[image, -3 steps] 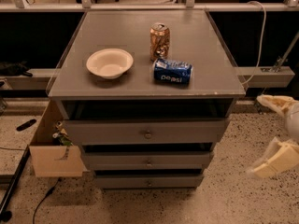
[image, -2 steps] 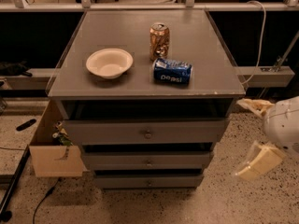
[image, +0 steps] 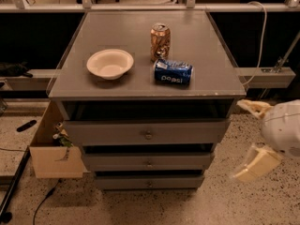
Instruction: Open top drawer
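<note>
The top drawer (image: 117, 133) is the widest grey front of three stacked under the grey table top, with a small round metal knob (image: 148, 135) at its middle. A dark gap shows above its front panel. Two shorter grey drawers (image: 148, 162) sit below it. My gripper (image: 251, 137) is to the right of the cabinet, at about the height of the table top and apart from it. Its two pale fingers (image: 253, 108) are spread wide open and hold nothing.
On the table top (image: 197, 41) stand a white bowl (image: 110, 63), an upright brown can (image: 160, 41) and a blue Pepsi can (image: 173, 71) lying on its side. An open cardboard box (image: 51, 161) leans at the cabinet's left. Cables lie on the speckled floor.
My gripper has moved left, closer to the cabinet's right side. The drawers and the things on the table have not moved.
</note>
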`<state>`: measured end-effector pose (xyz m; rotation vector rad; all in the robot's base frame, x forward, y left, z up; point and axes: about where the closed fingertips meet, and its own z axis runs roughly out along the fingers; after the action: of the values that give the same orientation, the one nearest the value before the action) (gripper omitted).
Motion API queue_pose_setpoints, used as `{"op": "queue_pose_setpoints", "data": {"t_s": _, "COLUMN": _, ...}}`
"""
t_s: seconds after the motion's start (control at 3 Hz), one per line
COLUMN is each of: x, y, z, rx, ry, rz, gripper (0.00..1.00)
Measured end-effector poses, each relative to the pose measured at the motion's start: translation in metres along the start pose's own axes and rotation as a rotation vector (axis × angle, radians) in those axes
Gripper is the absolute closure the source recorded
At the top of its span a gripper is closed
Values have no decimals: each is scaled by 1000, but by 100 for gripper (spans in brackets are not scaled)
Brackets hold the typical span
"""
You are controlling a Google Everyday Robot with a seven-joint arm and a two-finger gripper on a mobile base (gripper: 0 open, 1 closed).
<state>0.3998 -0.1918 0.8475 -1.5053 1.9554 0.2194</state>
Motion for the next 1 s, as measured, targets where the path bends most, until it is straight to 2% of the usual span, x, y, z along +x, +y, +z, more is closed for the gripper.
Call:
{"op": "queue_pose_setpoints", "data": {"t_s": 0.67, "x": -9, "y": -9, "z": 57, "rx": -1, "ry": -2, "rz": -77, "gripper": 0}}
{"op": "queue_pose_setpoints", "data": {"t_s": 1.0, "x": -2, "y": -17, "z": 91, "rx": -33, "ry": 1, "rz": -91, "gripper": 0}}
